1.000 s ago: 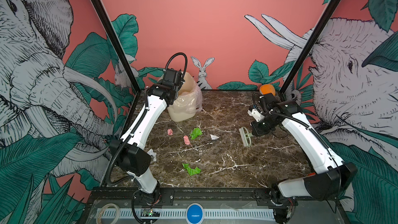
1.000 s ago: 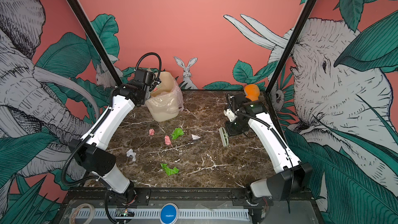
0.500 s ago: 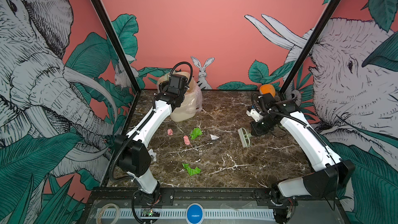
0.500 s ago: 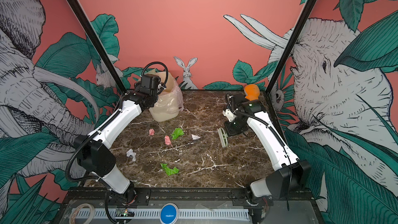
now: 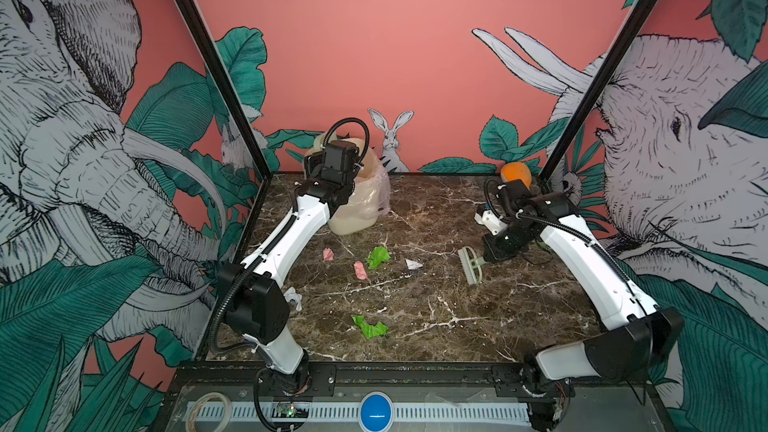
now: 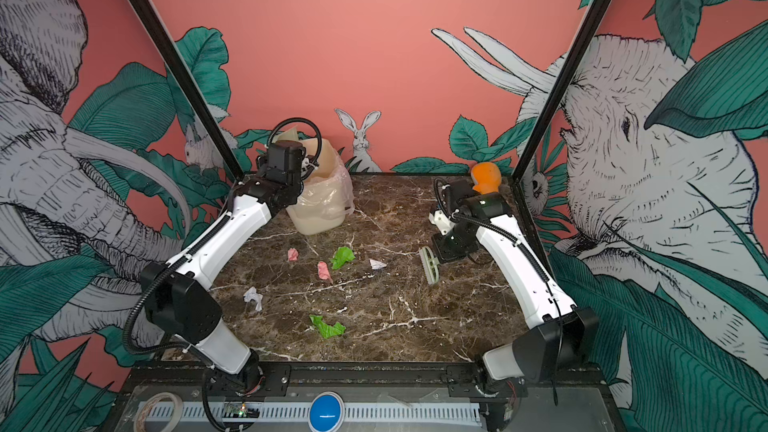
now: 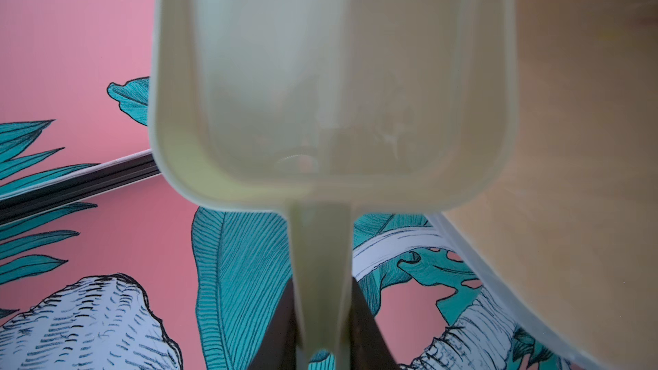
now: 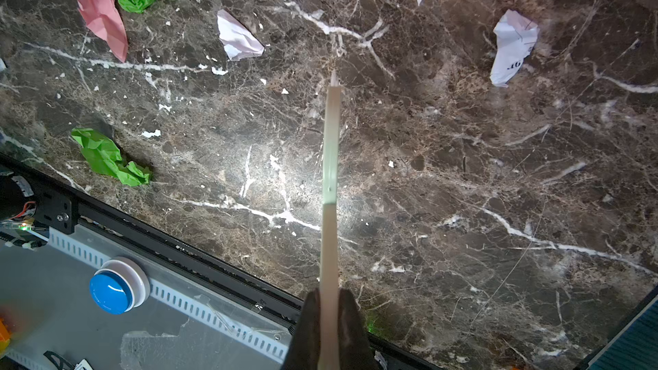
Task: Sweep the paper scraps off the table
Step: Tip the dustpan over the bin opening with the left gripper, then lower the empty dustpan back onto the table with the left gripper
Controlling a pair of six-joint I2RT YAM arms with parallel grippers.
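Scraps (image 5: 377,257) unswept, 9 o'clock of your brush (image 5: 471,265); L gripper (image 7: 322,300) clamps dustpan (image 7: 331,83), R gripper (image 8: 329,311) clamps brush; most's left.

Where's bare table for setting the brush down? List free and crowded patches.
Free: front right of the dark marble table, between the nearest bright green paper scrap and the white right arm; back middle, between the bag-lined beige bin and pale green brush. Crowded: crumpled paper scraps, centre-left.

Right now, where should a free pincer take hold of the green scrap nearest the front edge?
Probably pinch the green scrap by its raised crumpled folds, straight down from above: it lies low on the table, apart from the others.
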